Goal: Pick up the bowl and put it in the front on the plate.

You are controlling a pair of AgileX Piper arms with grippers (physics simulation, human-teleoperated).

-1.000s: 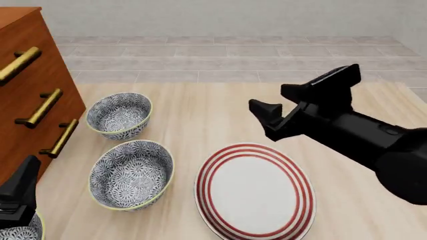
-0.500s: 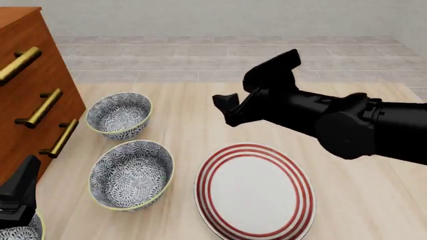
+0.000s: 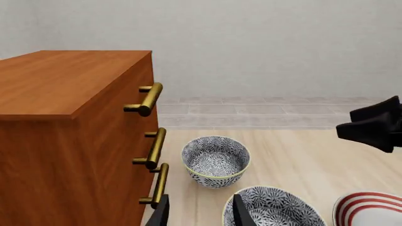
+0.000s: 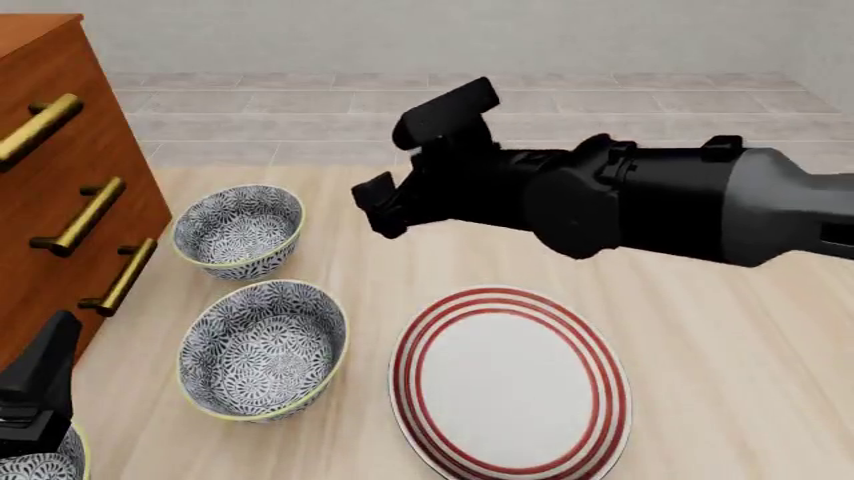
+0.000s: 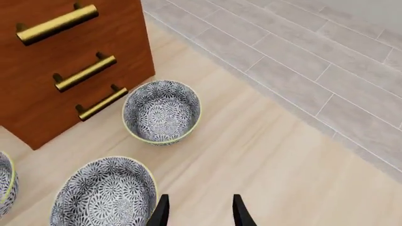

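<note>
Three bowls show, the nearest bowl (image 4: 34,465) cropped.

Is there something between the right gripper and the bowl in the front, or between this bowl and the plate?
Nothing visible. The right gripper hangs above bare table beyond the front bowl, with an open path down to it. The plate lies right beside that bowl, with only a narrow strip of wood between them.
</note>
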